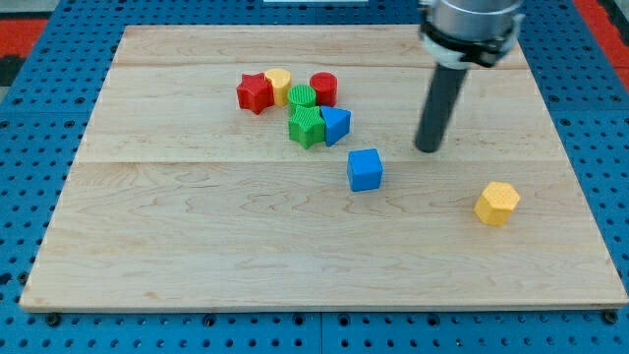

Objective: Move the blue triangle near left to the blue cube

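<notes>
Blue perforated pegboard base all round, light wooden table (pixel 197 246) lying on it, planks running across the view. Only one view here.

Camera view: the arm comes in from the view's top right, and the dark rod ends at my tip (pixel 428 149), resting on bare wood. No pincer on this rig, only the rod, so there is no apart or together state to tell.

The task's blue triangle (pixel 337 125) sits at the right edge of a tight cluster near the view's top centre, touching the green block (pixel 307 127) on its left. Above these are a second green block (pixel 303 96), a red cylinder (pixel 324 88), a yellow block (pixel 278 84) and a red star-like block (pixel 255 92), all packed close. The blue cube (pixel 365 169) stands alone just below and right of the triangle, near but apart. A yellow hexagonal block (pixel 496 203) is well apart at the view's right.

My tip is right of both blue blocks, slightly above the cube, touching neither. Likely reason for that spot: it is staged on the clear side. To land the triangle left of the cube, the push probably has to come from above it, downward.

Risk: the green block gets dragged along.
</notes>
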You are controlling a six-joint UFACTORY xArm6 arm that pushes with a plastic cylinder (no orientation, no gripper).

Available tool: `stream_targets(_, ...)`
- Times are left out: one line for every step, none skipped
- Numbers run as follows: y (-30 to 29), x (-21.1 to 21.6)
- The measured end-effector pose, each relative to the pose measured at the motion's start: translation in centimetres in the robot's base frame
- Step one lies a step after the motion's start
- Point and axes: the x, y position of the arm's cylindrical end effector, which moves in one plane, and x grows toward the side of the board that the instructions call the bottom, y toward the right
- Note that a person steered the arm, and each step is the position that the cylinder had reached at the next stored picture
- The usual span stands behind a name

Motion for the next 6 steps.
stream_targets(-4.0, 1.6)
stream_targets(-7.9, 1.1)
stream_targets(-11.7, 3.0)
stream_targets(-5.0, 4.2)
stream_targets(-2.0, 3.8)
stream_targets(-3.3, 4.9)
